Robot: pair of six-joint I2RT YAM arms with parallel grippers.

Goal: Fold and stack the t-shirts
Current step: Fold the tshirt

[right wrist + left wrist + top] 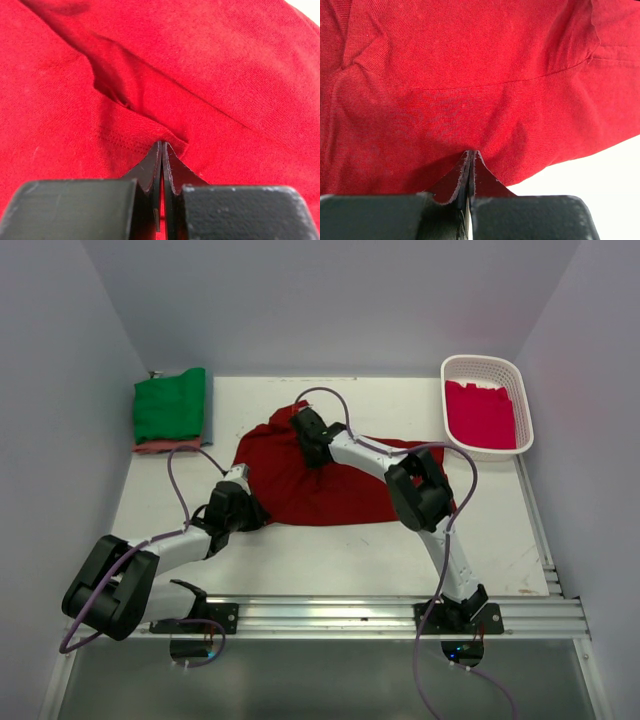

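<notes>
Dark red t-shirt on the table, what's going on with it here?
Both arms are handling the dark red t-shirt, which lies rumpled and unfolded in the middle of the table. The left tool is shut on its near-left edge, and the right tool is shut on a fold near its middle. A folded green t-shirt sits on a salmon-pink one at the far left. A crimson-pink t-shirt lies in the white lattice basket at the far right.
</notes>
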